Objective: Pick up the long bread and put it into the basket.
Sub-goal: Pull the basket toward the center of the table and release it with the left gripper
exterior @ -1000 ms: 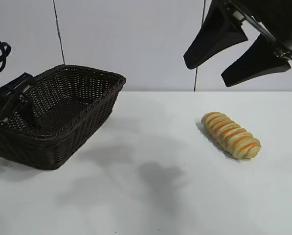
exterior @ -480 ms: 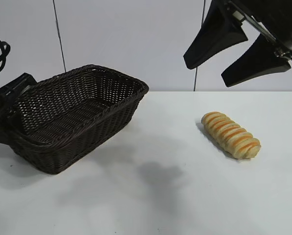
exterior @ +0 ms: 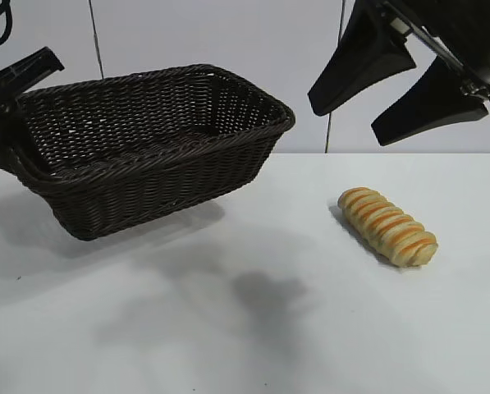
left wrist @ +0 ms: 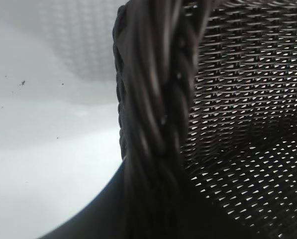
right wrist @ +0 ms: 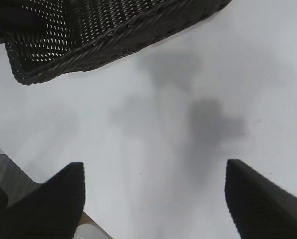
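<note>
Two arms in play: our left gripper (exterior: 6, 111) clamps the basket (exterior: 158, 148) rim, holding it tilted off the table (exterior: 253, 328) at far left. Our right gripper (exterior: 405, 82) hangs wide open above bare table, not over the long bread (exterior: 387, 226), which lies on the right. We risk the single-edge hold slipping and dropping the basket.

There is one basket (exterior: 146, 148), one long bread (exterior: 387, 226), and two grippers: the left gripper (exterior: 6, 98) and the right gripper (exterior: 396, 86).
</note>
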Robot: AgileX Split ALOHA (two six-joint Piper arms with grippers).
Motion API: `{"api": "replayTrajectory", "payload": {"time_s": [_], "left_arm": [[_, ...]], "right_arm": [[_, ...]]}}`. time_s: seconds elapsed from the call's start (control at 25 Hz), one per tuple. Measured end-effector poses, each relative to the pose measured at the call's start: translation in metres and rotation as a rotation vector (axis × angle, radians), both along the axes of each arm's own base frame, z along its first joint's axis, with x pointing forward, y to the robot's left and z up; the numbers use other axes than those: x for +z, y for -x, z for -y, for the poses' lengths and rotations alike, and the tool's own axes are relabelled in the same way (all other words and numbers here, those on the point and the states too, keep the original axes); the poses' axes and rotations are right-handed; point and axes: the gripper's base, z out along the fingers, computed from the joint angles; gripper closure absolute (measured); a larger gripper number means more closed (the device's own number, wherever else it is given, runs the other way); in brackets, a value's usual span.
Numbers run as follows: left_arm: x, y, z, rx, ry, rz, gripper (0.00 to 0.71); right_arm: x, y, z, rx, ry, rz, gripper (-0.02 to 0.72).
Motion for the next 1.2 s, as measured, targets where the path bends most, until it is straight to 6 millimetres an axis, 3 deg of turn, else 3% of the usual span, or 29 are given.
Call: {"api": "replayTrajectory", "payload": {"time_s": [0.24, 0.48, 0.92, 1.2], "left_arm": [[-0.013, -0.017, 0.004, -0.165, -0.007, -0.021, 0.613], [-0.030, -0.036, 0.008, -0.206, 0.009, -0.033, 0.613], [-0.053, -0.042, 0.010, -0.272, 0.005, -0.053, 0.613], [-0.059, -0.041, 0.025, -0.313, 0.005, -0.041, 0.613]], "right_arm": [[0.000, 0.000, 0.000, 0.001, 0.000, -0.002, 0.147], [0.000, 0.000, 0.000, 0.001, 0.000, -0.002, 0.147], [0.000, 0.000, 0.000, 0.001, 0.000, -0.002, 0.147], [0.000, 0.000, 0.000, -0.001, -0.001, -0.003, 0.147]]}}
